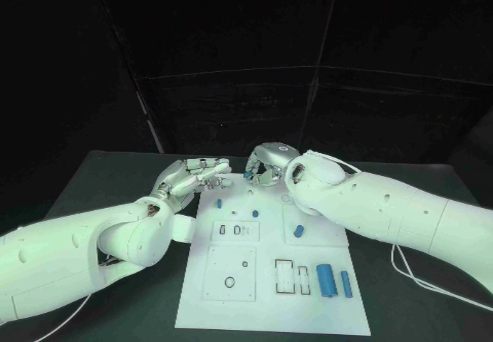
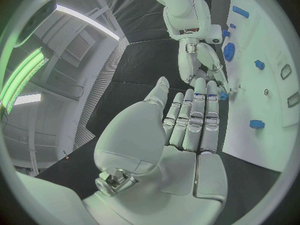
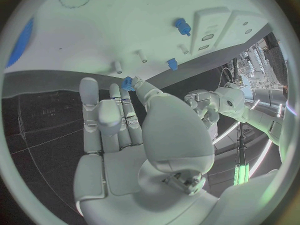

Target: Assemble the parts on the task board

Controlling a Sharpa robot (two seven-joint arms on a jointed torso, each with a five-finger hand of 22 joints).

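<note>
Presently the right hand (image 1: 269,165) pinches a small blue part (image 3: 128,83) at the task board's (image 1: 269,313) far edge; the left hand (image 1: 193,178), fingers extended and empty, sits just beside it.

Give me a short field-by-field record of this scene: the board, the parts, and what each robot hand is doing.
surface: black table
task board: white plate in the middle of the table
loose parts: two long blue cylinders lying side by side near the board's near right; smaller blue pieces further up
left robot hand: at the board's far left corner, fingers together, nothing seen in it
right robot hand: at the board's far edge, pinching a small blue part at its fingertips
</note>
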